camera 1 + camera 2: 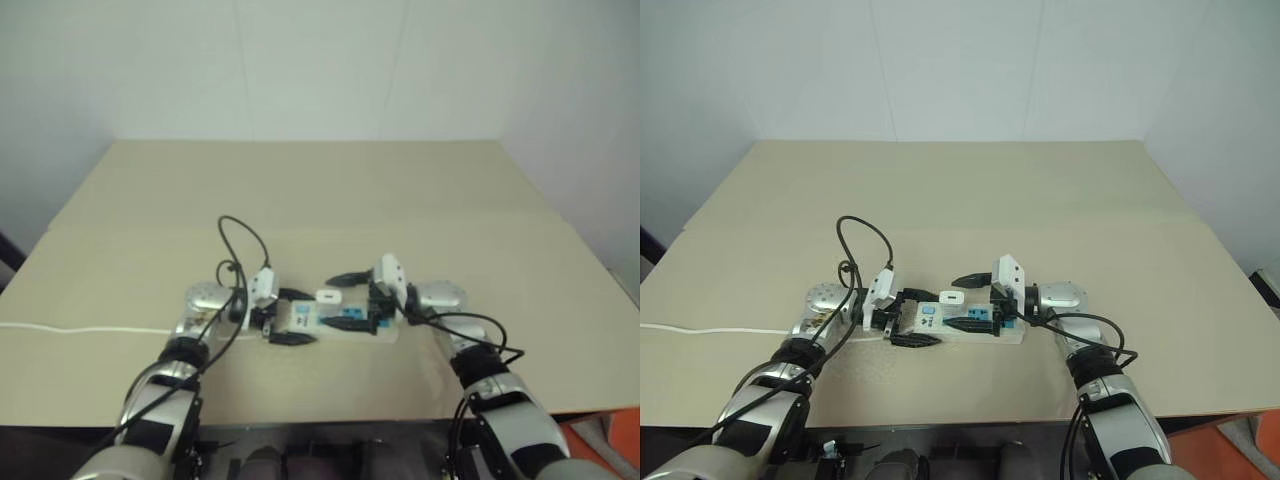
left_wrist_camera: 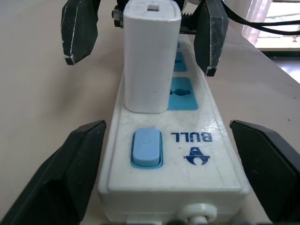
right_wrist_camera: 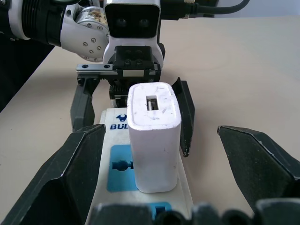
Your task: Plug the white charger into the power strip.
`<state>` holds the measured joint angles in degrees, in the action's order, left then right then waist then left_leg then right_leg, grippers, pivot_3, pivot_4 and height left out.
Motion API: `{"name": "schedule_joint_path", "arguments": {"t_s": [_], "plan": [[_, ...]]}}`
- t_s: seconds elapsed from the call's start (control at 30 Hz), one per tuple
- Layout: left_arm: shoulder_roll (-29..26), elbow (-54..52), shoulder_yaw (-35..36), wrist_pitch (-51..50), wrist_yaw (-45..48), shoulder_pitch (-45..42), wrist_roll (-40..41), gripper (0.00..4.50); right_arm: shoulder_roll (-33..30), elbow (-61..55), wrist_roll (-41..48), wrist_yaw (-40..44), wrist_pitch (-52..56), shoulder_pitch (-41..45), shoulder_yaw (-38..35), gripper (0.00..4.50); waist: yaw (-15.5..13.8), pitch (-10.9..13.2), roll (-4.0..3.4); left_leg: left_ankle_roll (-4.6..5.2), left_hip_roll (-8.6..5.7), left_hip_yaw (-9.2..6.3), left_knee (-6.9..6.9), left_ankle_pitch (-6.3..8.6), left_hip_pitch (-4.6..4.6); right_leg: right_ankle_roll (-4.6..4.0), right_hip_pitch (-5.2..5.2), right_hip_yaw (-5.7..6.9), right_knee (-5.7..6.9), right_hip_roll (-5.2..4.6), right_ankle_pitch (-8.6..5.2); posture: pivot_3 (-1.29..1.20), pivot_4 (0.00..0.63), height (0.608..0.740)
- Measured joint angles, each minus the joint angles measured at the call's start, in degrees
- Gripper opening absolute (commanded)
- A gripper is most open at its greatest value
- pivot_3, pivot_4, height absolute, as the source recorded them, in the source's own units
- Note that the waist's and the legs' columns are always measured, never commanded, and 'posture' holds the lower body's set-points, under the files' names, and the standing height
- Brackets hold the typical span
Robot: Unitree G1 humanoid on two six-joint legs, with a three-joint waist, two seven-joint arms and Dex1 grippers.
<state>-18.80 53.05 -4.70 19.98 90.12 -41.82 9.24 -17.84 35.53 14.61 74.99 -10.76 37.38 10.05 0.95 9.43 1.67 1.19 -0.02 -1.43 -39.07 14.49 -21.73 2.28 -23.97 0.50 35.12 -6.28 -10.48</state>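
Note:
The power strip lies flat on the beige table between my two hands, its thin white cord running off to the left. The white charger stands upright in the socket beside the blue switch. My left gripper is open, its black fingers on either side of the strip's switch end with a gap to it. My right gripper faces it from the other end and is also open. Its fingers flank the charger without touching it.
The table stretches wide behind the strip, with white walls beyond. Black cables loop up from my left wrist. The table's front edge runs close below my arms. An orange object sits off the table at the lower right.

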Motion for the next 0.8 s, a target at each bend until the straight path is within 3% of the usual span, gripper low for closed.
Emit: {"name": "schedule_joint_path", "arguments": {"t_s": [0.2,0.3,0.53,0.8], "plan": [[0.5,-4.7,2.2,0.1,0.4,0.4,3.6,4.47,-0.9,-2.7,0.2,0.3,0.8,-0.9,-0.4,4.50,-0.2,0.0,0.00,-0.02,0.00,-0.02,-0.01,-0.01,-0.12,0.00,-0.09,0.01,0.00,0.00,0.00,0.00,0.150,0.740],[-3.3,-13.2,2.7,-4.8,1.4,2.1,8.0,4.47,-3.2,-7.7,0.6,0.2,1.6,-4.1,-1.6,4.50,-0.1,0.0,-0.04,-0.02,0.01,-0.03,0.01,-0.01,-0.29,0.00,-0.23,0.01,0.00,0.00,0.00,0.00,0.150,0.740],[-16.4,-33.0,2.8,-18.4,2.2,7.7,18.7,4.47,-16.5,-25.2,3.8,1.5,7.2,-10.4,-5.5,4.50,-0.1,0.3,-0.26,-0.02,0.01,-0.03,0.08,-0.01,-0.40,0.01,-0.34,0.01,-0.16,-0.01,-0.02,0.00,0.150,0.740],[-20.5,-33.1,3.0,-17.3,2.2,10.6,17.6,4.47,-29.3,-31.3,4.8,2.7,12.6,-13.6,-10.3,4.50,-0.2,0.3,-0.24,-0.02,0.03,0.05,0.11,-0.01,-0.36,-0.05,-0.31,0.02,-0.16,-0.01,-0.08,0.00,0.150,0.740]]}}
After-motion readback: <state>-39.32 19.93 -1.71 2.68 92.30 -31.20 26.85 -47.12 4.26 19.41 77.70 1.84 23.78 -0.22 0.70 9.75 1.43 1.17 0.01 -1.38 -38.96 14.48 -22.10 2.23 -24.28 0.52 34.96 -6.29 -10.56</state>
